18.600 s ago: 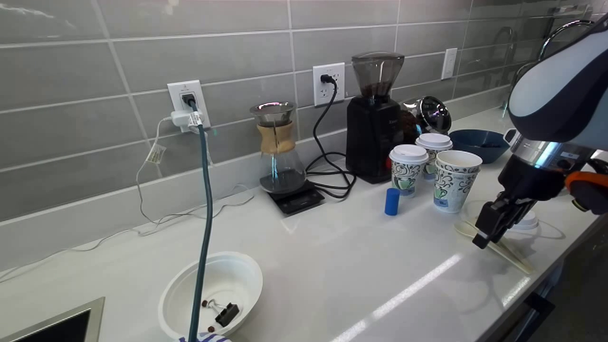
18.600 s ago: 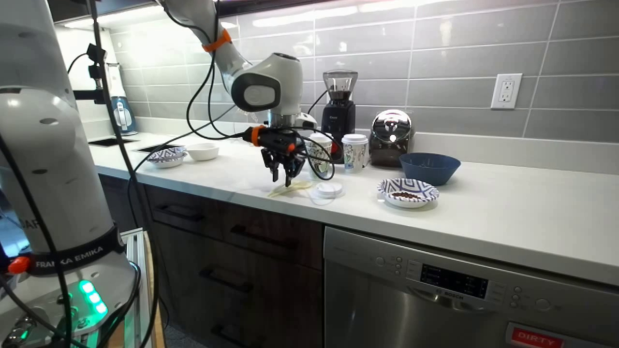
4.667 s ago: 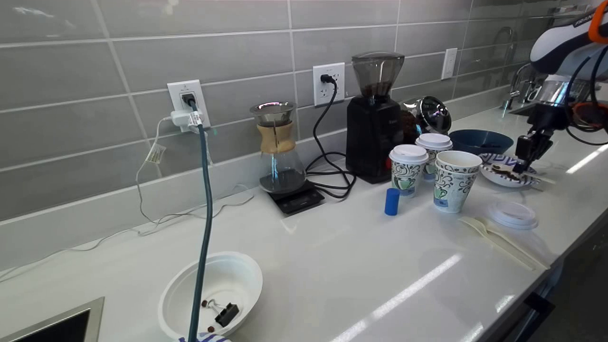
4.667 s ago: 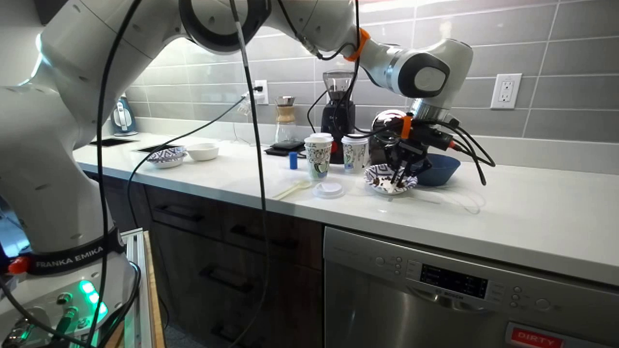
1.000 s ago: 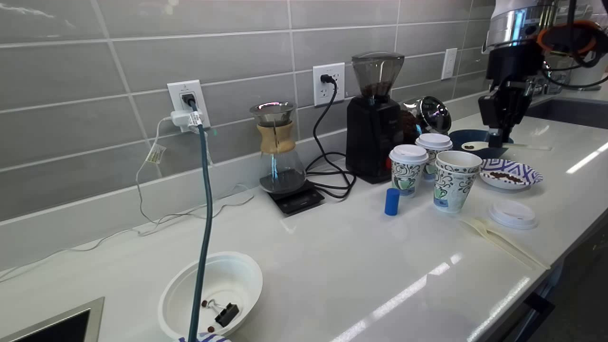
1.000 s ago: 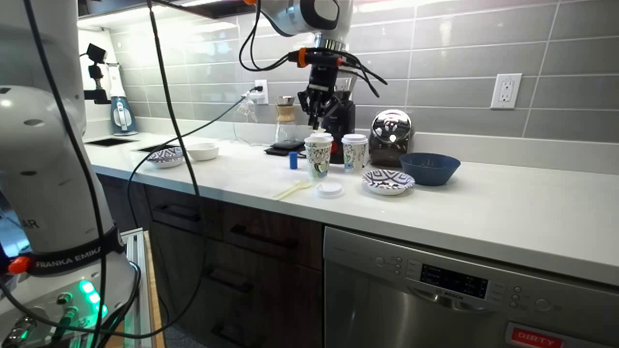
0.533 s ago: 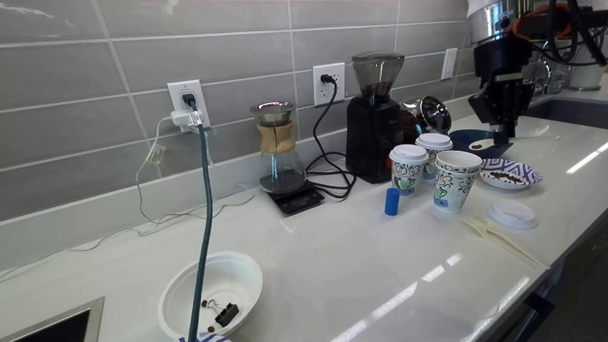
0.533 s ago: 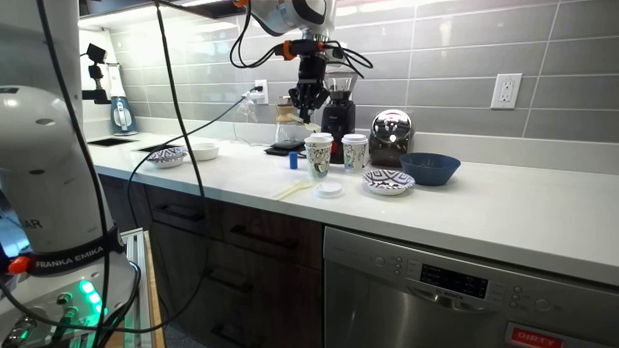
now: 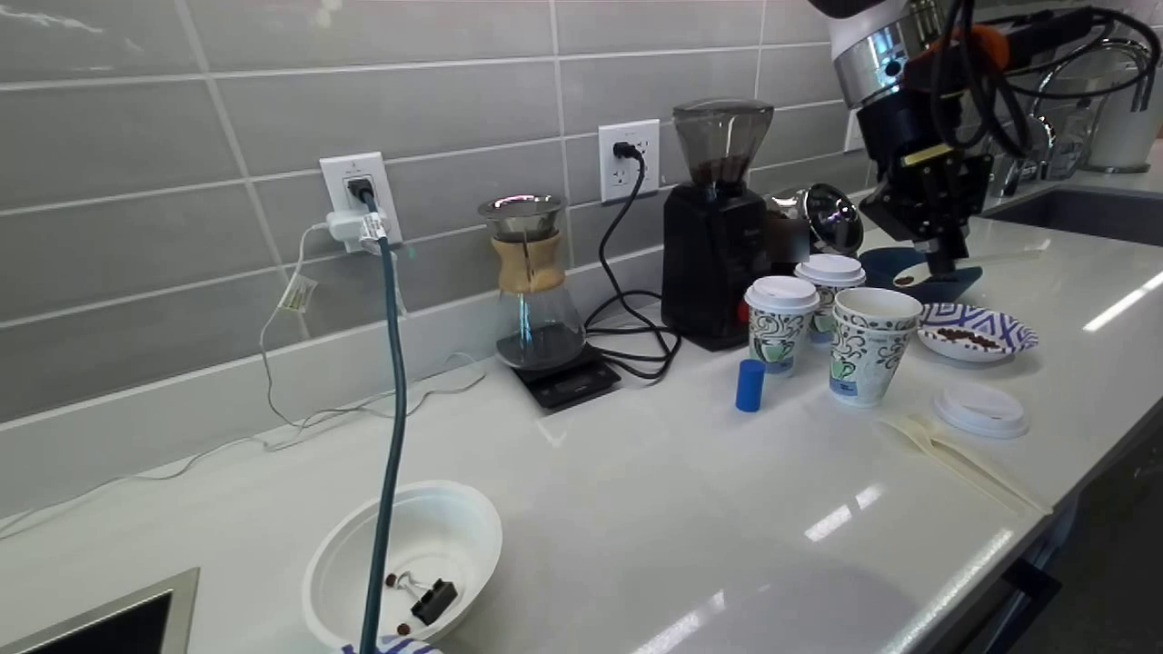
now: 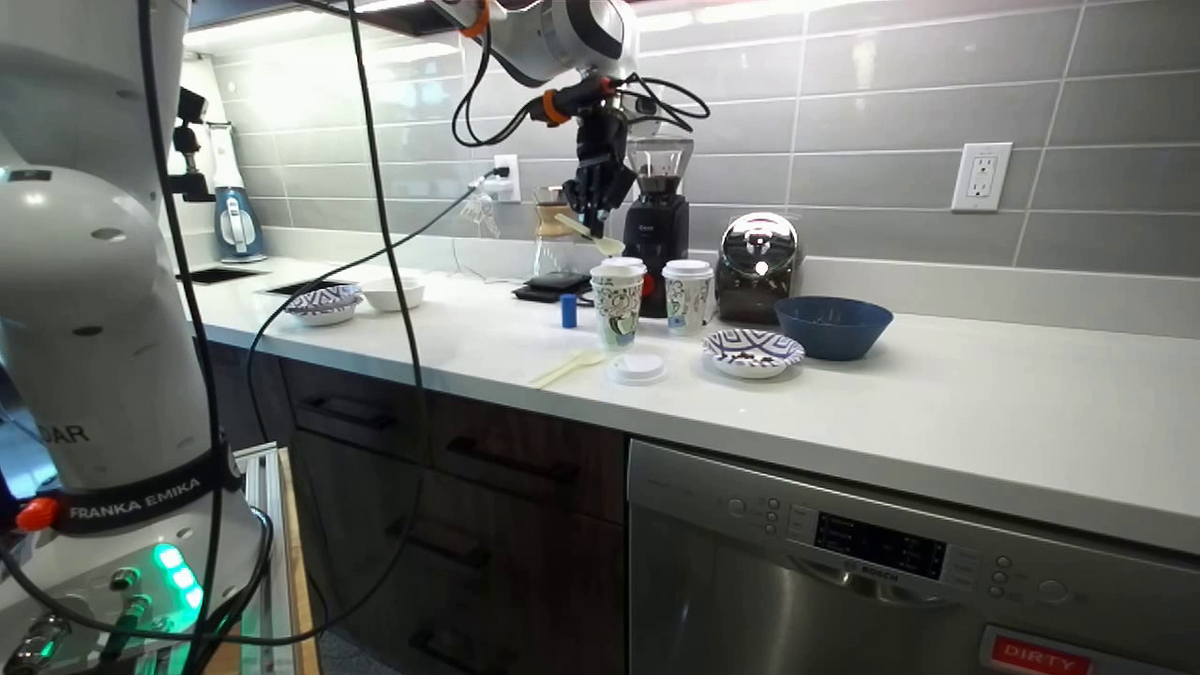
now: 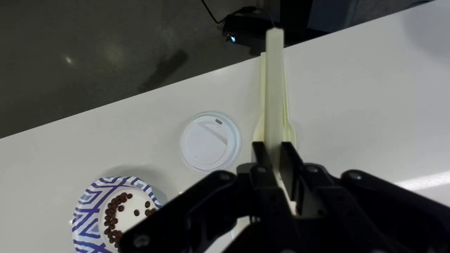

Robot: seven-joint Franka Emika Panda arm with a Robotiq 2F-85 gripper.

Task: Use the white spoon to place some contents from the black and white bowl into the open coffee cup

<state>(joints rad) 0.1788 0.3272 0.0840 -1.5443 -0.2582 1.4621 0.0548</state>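
Gripper (image 11: 273, 151) closed on white spoon (image 11: 274, 98), handle pinched between 2 black fingers (image 11: 260, 151), 1 each side, in wrist view. Spoon held clear of counter (image 9: 681, 500), higher than rim of open coffee cup (image 9: 870, 354); whether directly above cup, cannot tell. Small dark load (image 9: 903, 281) in spoon's tip in exterior view. Patterned bowl (image 9: 1008, 325) with brown beans (image 9: 968, 340) near cup, apart from it.

Counter (image 10: 1012, 394), white. Along the back edge: scale (image 9: 571, 389); grinder (image 9: 713, 282); jar (image 10: 756, 286). Between back and front edges: blue bowl (image 10: 834, 330); patterned bowl (image 9: 1001, 325); two lidded cups (image 9: 780, 322); open cup (image 9: 870, 363); blue cylinder (image 9: 750, 387). Near the front edge: lid (image 9: 981, 411); two utensils (image 10: 583, 360), handles toward it. Toward left end, seen from front: white bowl (image 9: 454, 522); second patterned bowl (image 10: 323, 300).
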